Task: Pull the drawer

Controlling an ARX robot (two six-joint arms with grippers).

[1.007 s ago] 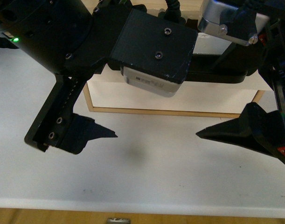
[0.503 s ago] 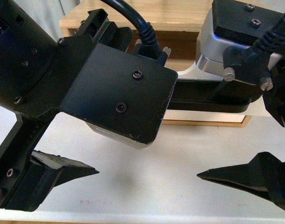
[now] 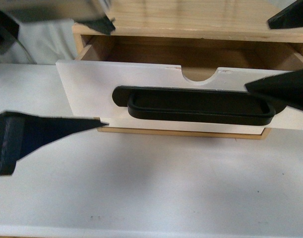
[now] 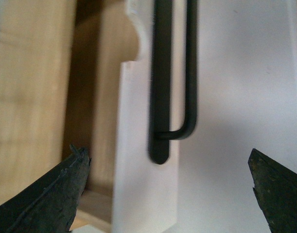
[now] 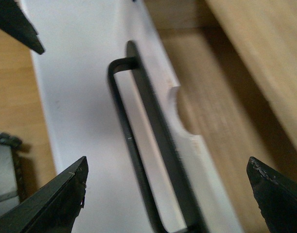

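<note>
Smooth white drawer (image 3: 91, 89) front with rounded black bar handle (image 3: 196, 106) and half-round notch (image 3: 198, 74). Wide apart and empty, pointed jaws of left gripper (image 4: 166, 153) and right gripper (image 5: 166, 165).

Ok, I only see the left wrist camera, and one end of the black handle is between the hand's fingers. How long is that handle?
Observer: The front view shows the handle running across much of the white drawer front; yours is its left end.
Operator: Where's the other hand?
Observer: The right hand is open too, with the handle passing between its fingers in its own camera.
Operator: What's the curved bite in the drawer's top edge?
Observer: A half-round notch, sitting above the handle's middle.
</note>
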